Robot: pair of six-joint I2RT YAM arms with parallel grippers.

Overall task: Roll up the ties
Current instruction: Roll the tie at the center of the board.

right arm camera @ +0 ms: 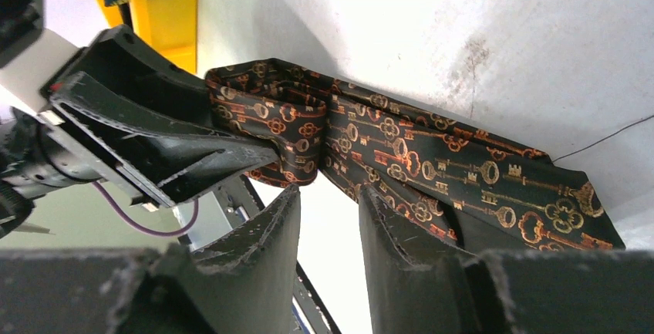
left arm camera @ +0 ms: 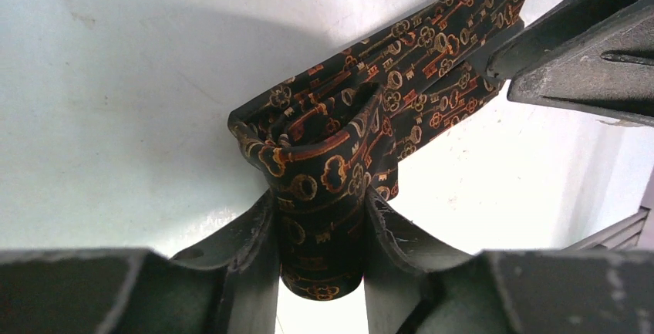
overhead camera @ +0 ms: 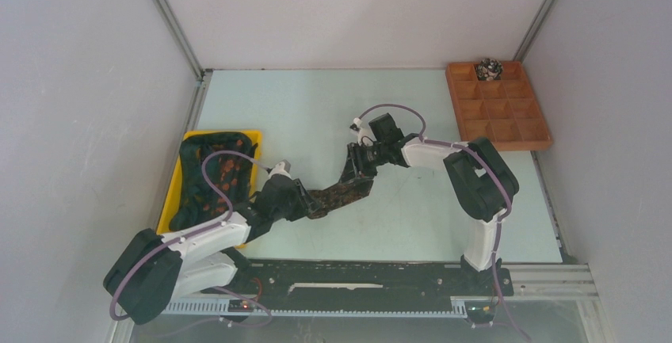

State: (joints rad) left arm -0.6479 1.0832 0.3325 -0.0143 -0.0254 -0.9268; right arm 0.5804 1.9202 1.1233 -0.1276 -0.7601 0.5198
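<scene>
One tie, black with an orange-gold key pattern, lies on the table between my two grippers. My left gripper is shut on its partly rolled end; the fabric fills the gap between the fingers. My right gripper is open. Its fingertips rest at the edge of the flat stretch of the tie, with only bare table between them. More ties lie heaped in a yellow tray. A rolled tie sits in a wooden compartment tray.
The yellow tray is at the left by my left arm and also shows in the right wrist view. The wooden tray is at the far right corner. A black rail runs along the near edge. White walls enclose the table.
</scene>
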